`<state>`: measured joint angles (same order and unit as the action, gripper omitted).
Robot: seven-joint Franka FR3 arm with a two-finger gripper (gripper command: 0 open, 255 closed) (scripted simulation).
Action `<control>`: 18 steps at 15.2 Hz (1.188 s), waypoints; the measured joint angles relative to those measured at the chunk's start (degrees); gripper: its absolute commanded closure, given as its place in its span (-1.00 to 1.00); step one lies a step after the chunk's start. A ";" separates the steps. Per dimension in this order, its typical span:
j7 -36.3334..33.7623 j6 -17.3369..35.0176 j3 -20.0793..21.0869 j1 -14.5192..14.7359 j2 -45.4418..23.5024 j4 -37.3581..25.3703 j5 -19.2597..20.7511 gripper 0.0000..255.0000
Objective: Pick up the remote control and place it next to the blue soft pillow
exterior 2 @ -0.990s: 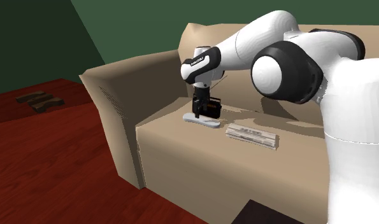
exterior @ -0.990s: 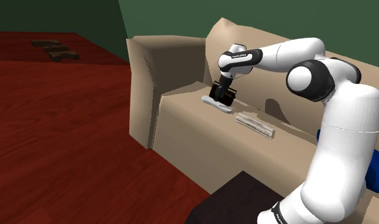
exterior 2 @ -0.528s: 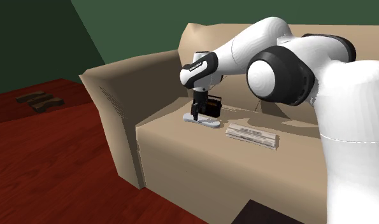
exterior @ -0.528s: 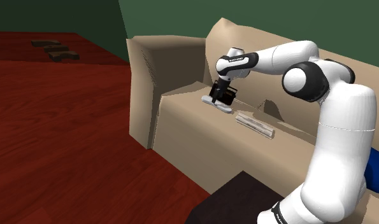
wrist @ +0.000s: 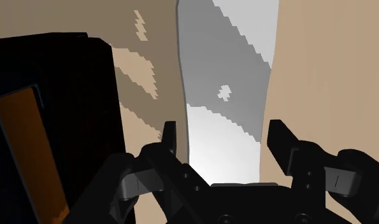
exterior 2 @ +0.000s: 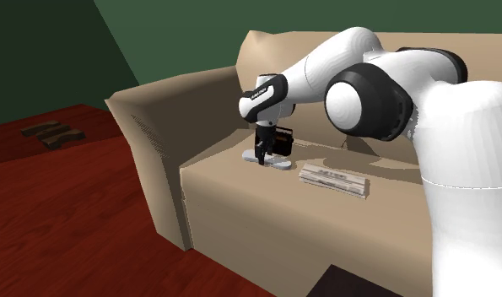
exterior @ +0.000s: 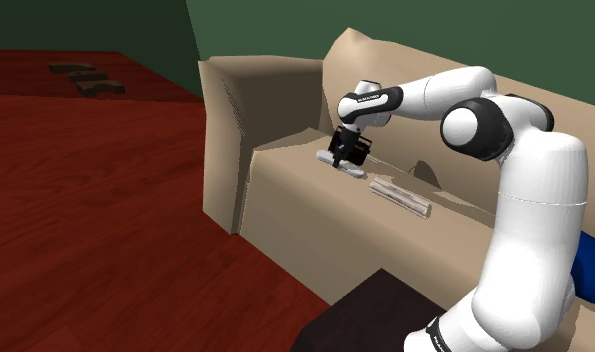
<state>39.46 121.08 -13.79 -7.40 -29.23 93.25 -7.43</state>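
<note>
With the gripper (wrist: pixel 224 130) spread astride the pale grey remote control (wrist: pixel 226 76), which lies flat on the tan sofa seat (wrist: pixel 321 76), the likeliest trouble is a finger snagging the black, orange-faced box (wrist: pixel 54 127) just beside it, skewing the pinch.

Lettered in small white characters on the dark band (exterior: pixel 368 97) at the arm's wrist, above the couch seat (exterior: pixel 315 195), but too small to read. Faintly printed in grey across the folded paper (exterior 2: pixel 334 179) on that seat, to the second exterior view's right, equally illegible.
</note>
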 measured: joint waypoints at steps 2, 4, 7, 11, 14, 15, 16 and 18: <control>0.00 0.01 -0.01 -0.02 -0.03 0.02 0.00 1.00; 0.01 0.02 -0.02 -0.02 -0.03 0.02 0.01 1.00; 0.01 0.02 -0.02 -0.03 -0.03 0.02 0.01 1.00; -0.08 -0.83 -0.09 0.01 0.38 -0.39 0.14 1.00; -0.27 -2.60 -0.23 0.10 1.29 -1.29 0.41 1.00; -0.30 -3.19 -0.28 0.11 1.63 -1.56 0.50 1.00; -0.42 -3.72 -0.31 0.18 1.92 -1.81 0.59 1.00; -0.47 -5.07 -0.42 0.17 2.46 -2.64 0.76 1.00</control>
<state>38.99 116.00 -14.21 -7.23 -26.77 90.61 -6.67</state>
